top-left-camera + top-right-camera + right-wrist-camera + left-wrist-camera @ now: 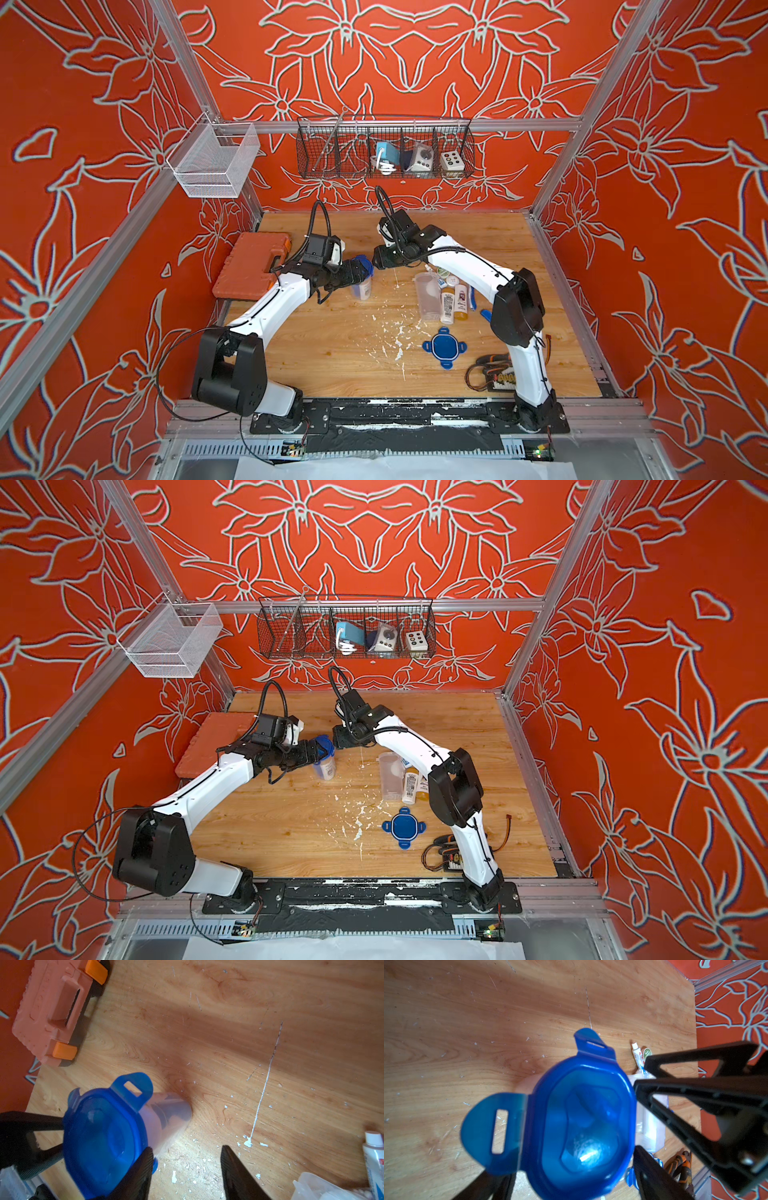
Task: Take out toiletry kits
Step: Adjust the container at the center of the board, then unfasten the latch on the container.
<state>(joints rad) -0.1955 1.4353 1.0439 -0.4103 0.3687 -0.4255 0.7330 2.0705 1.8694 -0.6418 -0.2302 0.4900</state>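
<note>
A clear tub [362, 287] with a blue tabbed lid [581, 1122] stands upright left of the table's middle; its contents show only dimly. My left gripper [358, 276] is shut on the tub below the lid. My right gripper [187, 1167] is open with nothing between its fingers, and one finger [143, 1167] rests against the lid's rim. Two lid tabs stick outward. To the right, one toiletry kit lies loose: a white bottle [448, 305], an amber bottle [460, 313], a tin [646, 1052] and a tube [374, 1157], beside an empty tub [390, 775] on its side.
A loose blue lid [444, 347] lies toward the front. An orange tool case [52, 1012] sits at the left edge. A cable bundle [494, 370] lies by the right arm's base. A black wire basket [384, 151] and a white mesh basket [216, 162] hang above the table.
</note>
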